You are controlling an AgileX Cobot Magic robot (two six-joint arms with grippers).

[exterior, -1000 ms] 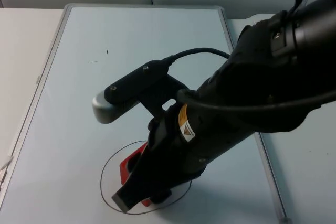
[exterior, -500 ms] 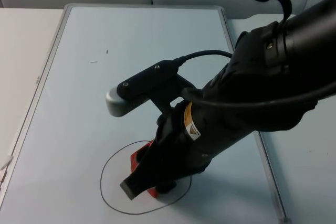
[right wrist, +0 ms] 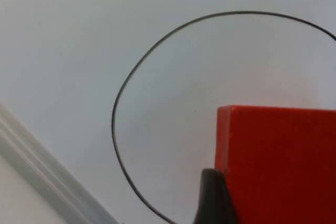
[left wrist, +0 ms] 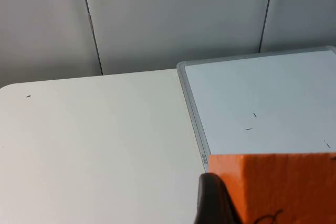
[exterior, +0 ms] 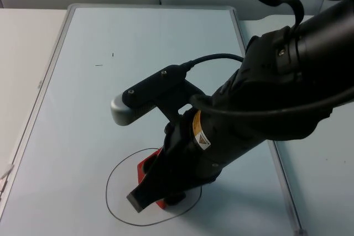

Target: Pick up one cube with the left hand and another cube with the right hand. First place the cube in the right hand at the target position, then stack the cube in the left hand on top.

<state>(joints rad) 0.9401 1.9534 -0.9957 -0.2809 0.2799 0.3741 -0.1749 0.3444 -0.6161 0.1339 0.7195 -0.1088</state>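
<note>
We've slid our right gripper [exterior: 148, 194] a little to the right over the circle [exterior: 113, 192] and settled, fingers clamped on the red cube [right wrist: 278, 163], ready to release, while our left gripper waits gripping the orange cube [left wrist: 273, 187].

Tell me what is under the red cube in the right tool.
Under the red cube, held by the right tool, lies the whiteboard inside the drawn black circle. Whether the cube touches the board is hidden by the arm.
</note>
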